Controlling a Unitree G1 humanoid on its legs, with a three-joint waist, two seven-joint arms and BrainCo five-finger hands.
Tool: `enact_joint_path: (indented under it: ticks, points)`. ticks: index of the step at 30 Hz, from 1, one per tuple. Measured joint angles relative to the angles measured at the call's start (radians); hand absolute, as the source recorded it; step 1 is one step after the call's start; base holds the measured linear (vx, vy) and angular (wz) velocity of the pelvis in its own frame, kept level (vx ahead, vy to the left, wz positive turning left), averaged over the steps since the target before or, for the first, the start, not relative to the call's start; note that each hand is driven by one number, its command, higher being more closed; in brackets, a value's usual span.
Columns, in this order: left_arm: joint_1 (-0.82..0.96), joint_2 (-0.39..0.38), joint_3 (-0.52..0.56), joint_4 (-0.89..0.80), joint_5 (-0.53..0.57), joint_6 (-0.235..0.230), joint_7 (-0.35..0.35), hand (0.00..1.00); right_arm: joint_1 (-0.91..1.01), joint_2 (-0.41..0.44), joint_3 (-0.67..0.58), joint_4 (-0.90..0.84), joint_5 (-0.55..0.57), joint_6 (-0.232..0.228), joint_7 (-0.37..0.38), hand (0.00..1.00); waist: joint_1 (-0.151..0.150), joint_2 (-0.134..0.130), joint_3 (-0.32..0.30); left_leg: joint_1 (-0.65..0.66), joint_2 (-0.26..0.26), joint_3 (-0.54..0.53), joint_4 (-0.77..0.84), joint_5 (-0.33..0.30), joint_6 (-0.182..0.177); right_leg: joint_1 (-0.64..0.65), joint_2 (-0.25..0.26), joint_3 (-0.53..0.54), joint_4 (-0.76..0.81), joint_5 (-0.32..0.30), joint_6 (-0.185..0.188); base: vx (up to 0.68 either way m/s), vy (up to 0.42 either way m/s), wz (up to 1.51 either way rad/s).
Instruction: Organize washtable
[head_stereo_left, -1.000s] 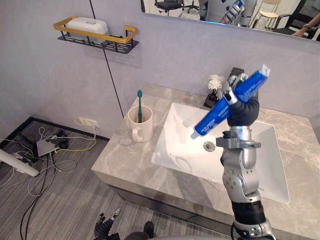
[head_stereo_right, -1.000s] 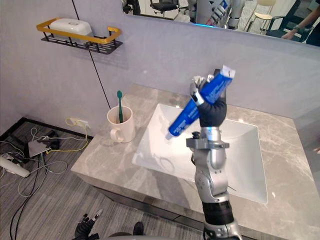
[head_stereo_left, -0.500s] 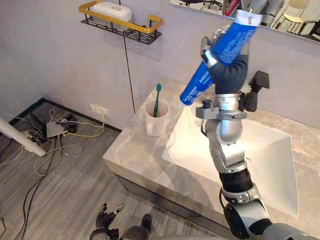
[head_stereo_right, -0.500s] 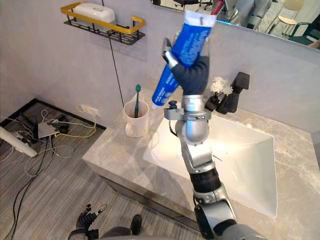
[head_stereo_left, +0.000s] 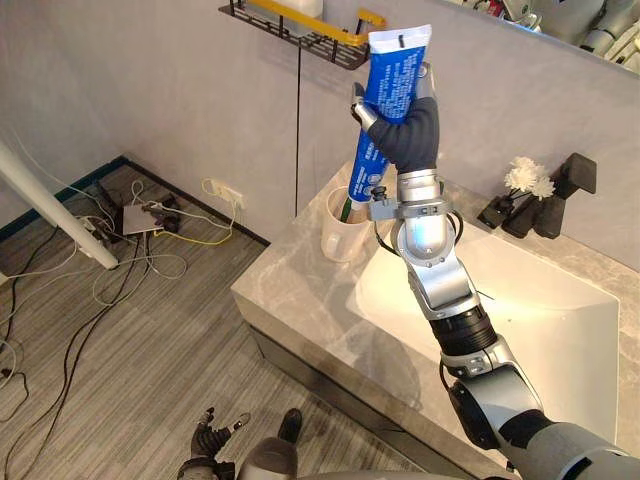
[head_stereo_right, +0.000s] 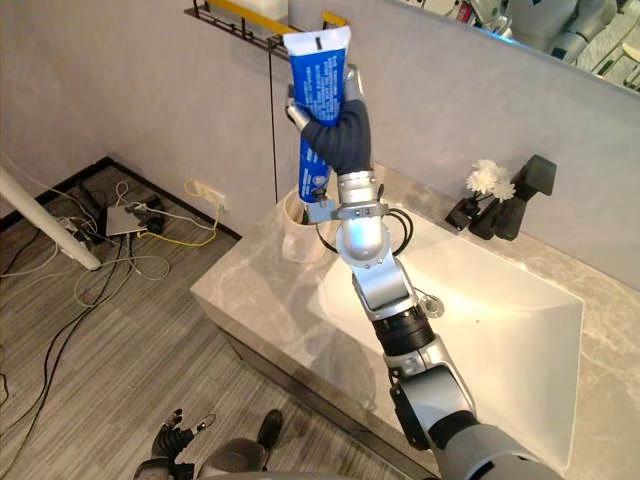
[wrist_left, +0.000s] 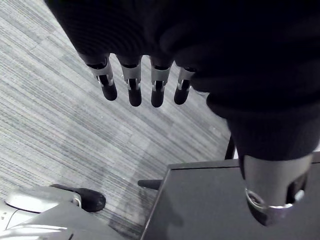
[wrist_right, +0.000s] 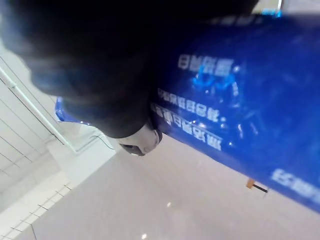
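Right hand (head_stereo_left: 408, 128) raised high over the counter's left corner, fingers curled tight round the blue toothpaste tube (head_stereo_left: 392, 68). Tube near upright, flat crimped end up, cap end down at the mouth of the white cup (head_stereo_left: 340, 228); I can't tell if the tip is inside the rim. Cup stands on the grey marble counter (head_stereo_left: 300, 300), just beside the white sink (head_stereo_left: 560, 330). Black faucet (head_stereo_left: 565, 185) and small white flower (head_stereo_left: 524, 177) at the back wall. Left hand (wrist_left: 134, 86) hangs above the grey floor (wrist_left: 50, 125), fingers straight, nothing in it
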Motion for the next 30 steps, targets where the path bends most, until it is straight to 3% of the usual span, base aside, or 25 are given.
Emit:
enact_joint_path:
  ticks: [14,30]
  points:
    - [-0.021,-0.002,-0.012,0.0,-0.009,-0.011,0.0,0.0,-0.043,-0.011,-0.009,0.087,-0.004,0.019,-0.035,1.0,0.027,0.013,0.046,-0.02,0.005,-0.008,0.003,0.002,-0.003,-0.012,0.013,-0.004,-0.008,-0.002,-0.003,0.0,-0.006,0.02]
    - [-0.026,-0.002,-0.03,0.0,-0.019,-0.011,0.0,0.0,-0.005,0.006,-0.008,0.116,0.003,0.018,-0.018,1.0,0.025,0.031,0.066,-0.019,0.004,-0.011,0.003,0.002,-0.003,-0.012,0.011,-0.005,0.001,-0.002,-0.003,0.0,-0.001,0.01]
